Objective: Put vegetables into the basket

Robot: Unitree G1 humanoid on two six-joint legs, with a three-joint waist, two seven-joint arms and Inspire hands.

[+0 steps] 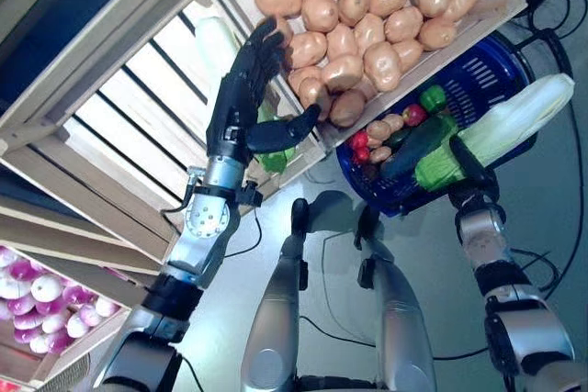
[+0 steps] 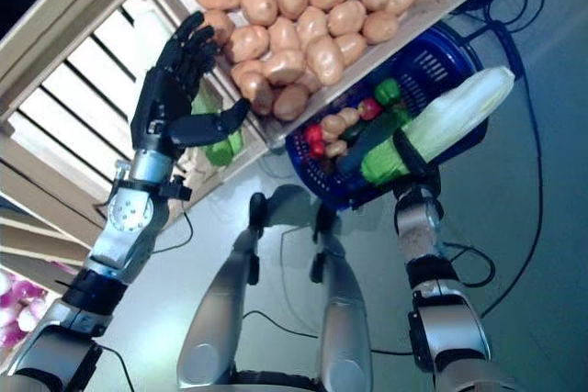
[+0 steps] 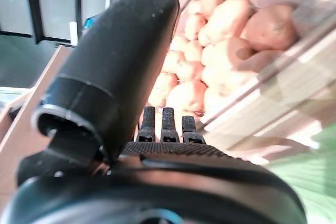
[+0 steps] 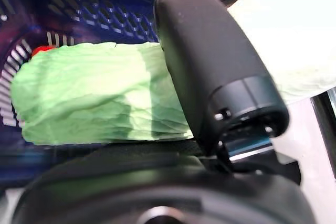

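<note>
My right hand (image 1: pixel 467 168) is shut on a long napa cabbage (image 1: pixel 514 121), pale at one end and green at the other, and holds it across the near rim of the blue basket (image 1: pixel 478 75); its thumb (image 4: pixel 210 61) lies over the leaves (image 4: pixel 100 98). In the basket lie potatoes (image 1: pixel 384 126), red tomatoes (image 1: pixel 360 142), a green pepper (image 1: pixel 433 97), a red pepper (image 1: pixel 414 115) and a dark cucumber (image 1: pixel 413 146). My left hand (image 1: pixel 241 98) is open, fingers straight, at the left edge of the potato crate (image 1: pixel 358 34), beside a potato (image 1: pixel 308 49).
The wooden stand's slatted crates (image 1: pixel 119 107) fill the left and top. A crate wall (image 1: pixel 395 75) overhangs the basket's far side. Grey floor (image 1: pixel 322 195) lies between stand and basket. A crate of purple-white vegetables (image 1: pixel 41 305) sits lower left.
</note>
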